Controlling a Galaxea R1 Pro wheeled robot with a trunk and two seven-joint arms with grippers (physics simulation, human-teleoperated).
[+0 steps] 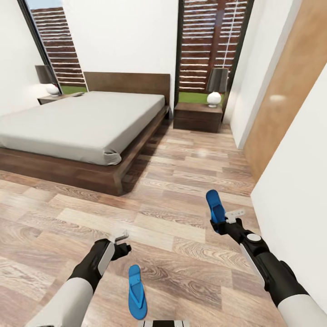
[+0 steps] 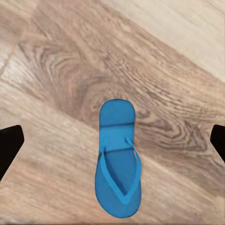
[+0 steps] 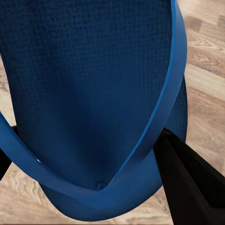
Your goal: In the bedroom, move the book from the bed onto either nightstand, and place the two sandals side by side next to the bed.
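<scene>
Head view: low platform bed with dark wood frame and grey mattress (image 1: 77,122) fills the upper left. A dark brown box nightstand (image 1: 198,116) stands at upper centre-right, carrying a white-based lamp (image 1: 214,93). A second nightstand (image 1: 53,97) sits at far upper left, something small and flat on top; too small to name. The book cannot be made out. Right gripper (image 1: 222,217), lower right, holds one bright blue flip-flop (image 1: 214,205) raised off the plank floor (image 1: 181,181), jaws closed on its lower end. Left gripper (image 1: 121,241), lower left, stands open and empty above the second blue flip-flop (image 1: 136,292), flat at bottom centre.

Left wrist view: second flip-flop (image 2: 118,159) lies strap-up between the widely parted dark fingertips (image 2: 9,147), untouched.

Right wrist view: held flip-flop (image 3: 93,93) close up, dark finger (image 3: 187,180) against its edge.

Judgement: lower the left gripper straight, pinch the sole edge, then carry both to the bedside floor, set parallel, toes matching.
</scene>
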